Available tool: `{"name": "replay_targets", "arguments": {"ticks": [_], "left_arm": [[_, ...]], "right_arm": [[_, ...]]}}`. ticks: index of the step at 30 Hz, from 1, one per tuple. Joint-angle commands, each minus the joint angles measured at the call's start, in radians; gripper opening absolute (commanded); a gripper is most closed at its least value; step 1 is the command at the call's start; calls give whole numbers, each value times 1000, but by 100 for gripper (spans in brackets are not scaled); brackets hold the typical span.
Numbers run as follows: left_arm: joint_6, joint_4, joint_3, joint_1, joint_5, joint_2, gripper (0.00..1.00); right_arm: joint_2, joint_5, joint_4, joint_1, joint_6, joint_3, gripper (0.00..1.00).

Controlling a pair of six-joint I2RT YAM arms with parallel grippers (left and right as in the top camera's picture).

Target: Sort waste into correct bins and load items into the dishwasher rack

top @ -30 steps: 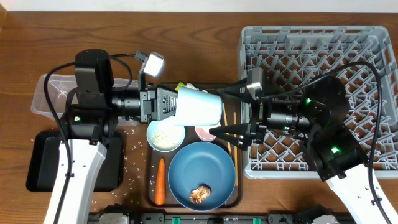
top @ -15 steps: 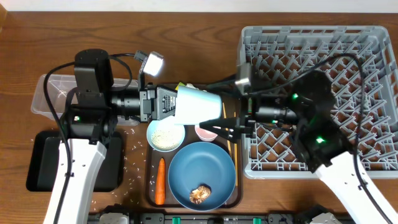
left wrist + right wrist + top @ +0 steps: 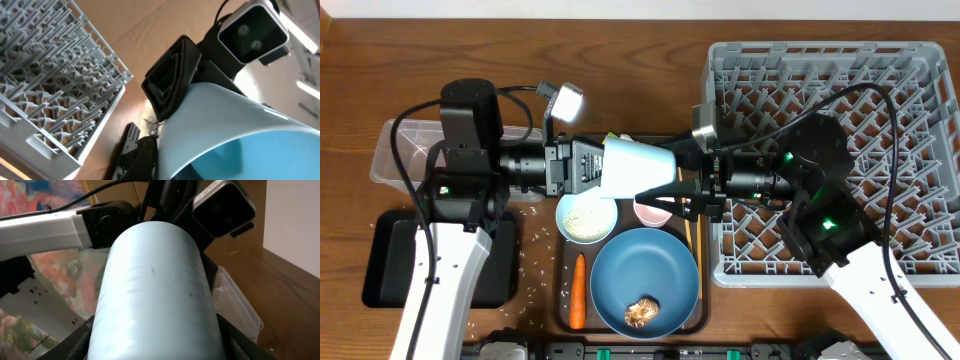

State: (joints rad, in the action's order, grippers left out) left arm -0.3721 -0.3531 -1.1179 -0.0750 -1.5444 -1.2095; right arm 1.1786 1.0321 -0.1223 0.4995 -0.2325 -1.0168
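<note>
Middle blocked: left gripper (image 3: 608,172) and right gripper (image 3: 668,195) meet end to end over the back of the brown tray (image 3: 558,300). The blue cup (image 3: 640,168) between them covers the way down to the bowl (image 3: 586,217) and pink cup (image 3: 653,212). Right arm (image 3: 820,200) lies across the rack's (image 3: 840,70) middle and near-right part, but far rows and far-right side are open. Plate (image 3: 645,265) and carrot (image 3: 579,290) are reachable from above.

Both arms reach inward, wrists level and facing; the left gripper (image 3: 604,172) pinches the light-blue cup (image 3: 642,168), the right gripper (image 3: 668,195) flanks its base, clamping unclear
</note>
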Motion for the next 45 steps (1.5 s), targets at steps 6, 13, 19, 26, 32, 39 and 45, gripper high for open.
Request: {"name": "replay_targets", "arguments": {"ticks": [6, 13, 19, 26, 32, 39, 45], "left_arm": [[-7, 5, -25, 6, -26, 2, 59], [-8, 16, -25, 49, -27, 2, 69], [-8, 16, -25, 53, -27, 2, 70], [-7, 17, -25, 53, -26, 2, 71], [-7, 19, -25, 53, -26, 2, 71], [-7, 19, -25, 53, -26, 2, 71], [-7, 19, -25, 53, -26, 2, 72]], "right_arm": [[-26, -104, 98, -29, 5, -13, 45], [-127, -356, 418, -187, 31, -13, 42], [-241, -693, 750, -435, 39, -13, 41], [-266, -955, 965, -763, 38, -13, 42], [-211, -1032, 971, -973, -68, -13, 42], [-69, -1053, 972, -1112, -162, -13, 43], [65, -1051, 972, -1159, -221, -13, 44]]}}
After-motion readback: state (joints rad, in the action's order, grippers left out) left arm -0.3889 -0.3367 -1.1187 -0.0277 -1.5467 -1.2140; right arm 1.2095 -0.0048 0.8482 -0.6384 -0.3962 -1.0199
